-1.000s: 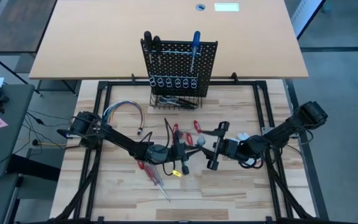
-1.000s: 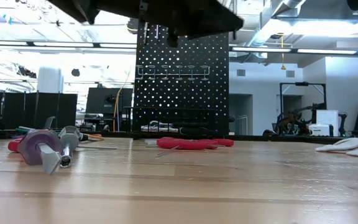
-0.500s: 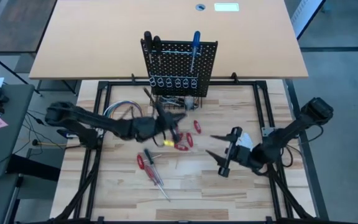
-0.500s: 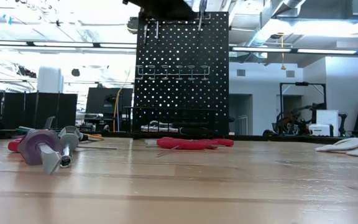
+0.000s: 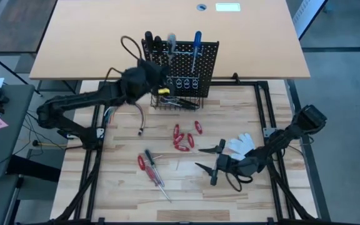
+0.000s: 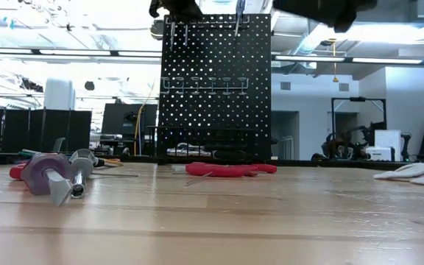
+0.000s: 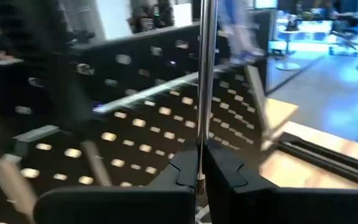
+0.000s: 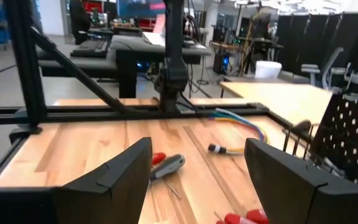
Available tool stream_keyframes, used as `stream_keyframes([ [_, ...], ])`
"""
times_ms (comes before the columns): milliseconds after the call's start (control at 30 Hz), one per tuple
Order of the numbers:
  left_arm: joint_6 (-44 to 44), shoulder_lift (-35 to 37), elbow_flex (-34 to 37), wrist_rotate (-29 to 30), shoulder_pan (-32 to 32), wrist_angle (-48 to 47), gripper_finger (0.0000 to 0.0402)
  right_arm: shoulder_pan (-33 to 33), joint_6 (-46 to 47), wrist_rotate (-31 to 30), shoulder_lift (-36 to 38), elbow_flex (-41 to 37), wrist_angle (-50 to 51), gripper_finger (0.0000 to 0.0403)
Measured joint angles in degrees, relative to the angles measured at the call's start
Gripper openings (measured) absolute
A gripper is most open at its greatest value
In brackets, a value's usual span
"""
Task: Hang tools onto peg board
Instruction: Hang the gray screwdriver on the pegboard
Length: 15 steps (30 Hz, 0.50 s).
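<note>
The left gripper [image 5: 159, 86] pinches a thin screwdriver shaft [image 7: 202, 87] at the peg board [image 5: 181, 59]; the right gripper [image 5: 209, 164] hovers, fingers spread, over the counter [image 5: 186, 194]. Three tools stand hung; red pliers [image 5: 181, 139] and screwdrivers [image 5: 152, 169] remain, so roughly half appears outstanding.

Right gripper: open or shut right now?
Open. The right gripper hovers over the table with fingers spread wide, nothing between them.
</note>
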<state>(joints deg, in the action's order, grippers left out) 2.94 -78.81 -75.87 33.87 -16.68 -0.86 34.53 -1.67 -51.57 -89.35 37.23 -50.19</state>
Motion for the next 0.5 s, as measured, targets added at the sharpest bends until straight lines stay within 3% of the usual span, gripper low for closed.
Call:
stream_keyframes([
  [500,-4.5,-3.3,-0.1,-5.4,-7.0,0.3,0.0001,-0.2,0.1,0.2,-0.8,0.0,-1.3,0.0265],
])
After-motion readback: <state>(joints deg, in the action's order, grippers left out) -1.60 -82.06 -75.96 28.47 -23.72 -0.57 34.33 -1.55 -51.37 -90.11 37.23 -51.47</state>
